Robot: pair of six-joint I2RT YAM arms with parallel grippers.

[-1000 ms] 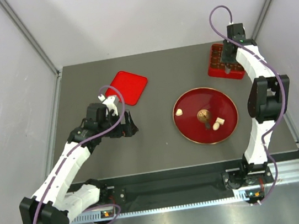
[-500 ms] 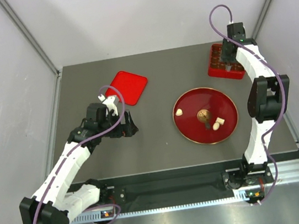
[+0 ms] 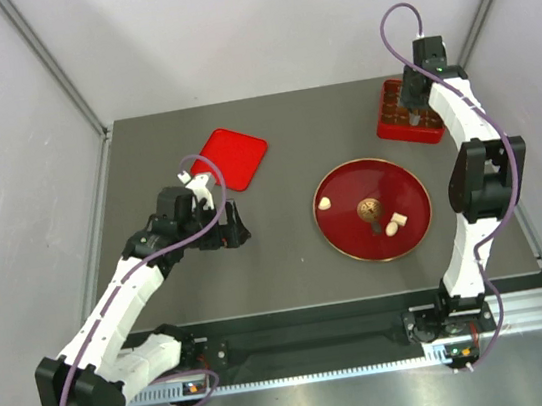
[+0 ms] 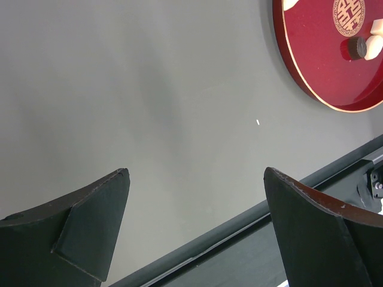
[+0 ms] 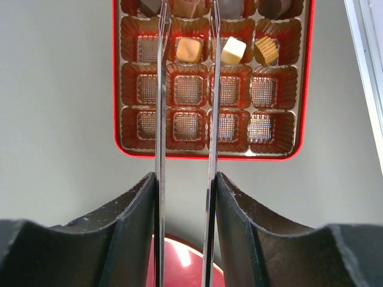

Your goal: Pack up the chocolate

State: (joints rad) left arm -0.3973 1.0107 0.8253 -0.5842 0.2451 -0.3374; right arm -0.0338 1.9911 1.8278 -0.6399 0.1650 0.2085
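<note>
The chocolate is in two places. On the round red plate [image 3: 357,241] lie a cream piece [image 3: 324,201], a dark piece [image 3: 376,219] and two cream pieces [image 3: 395,225]. In the red box [image 5: 212,154], a tan cube [image 5: 188,49], a cream cube [image 5: 233,51] and a ribbed tan piece [image 5: 267,50] fill one row, with darker pieces in the row above. My right gripper [image 5: 184,179] hangs over the box, shut on thin metal tongs [image 5: 160,119] whose arms stand apart over the cups. My left gripper [image 4: 194,179] is open and holds nothing.
A red lid [image 3: 234,158] lies flat at the back left, just beyond the left gripper [image 3: 235,230]. Metal rails run along the table's left and right edges and walls close in on three sides. The box [image 3: 431,132] sits at the back right corner.
The right gripper's fingers have eased apart and the tongs' arms have spread with them. The right wrist has shifted slightly toward the back. The left arm has not moved.
</note>
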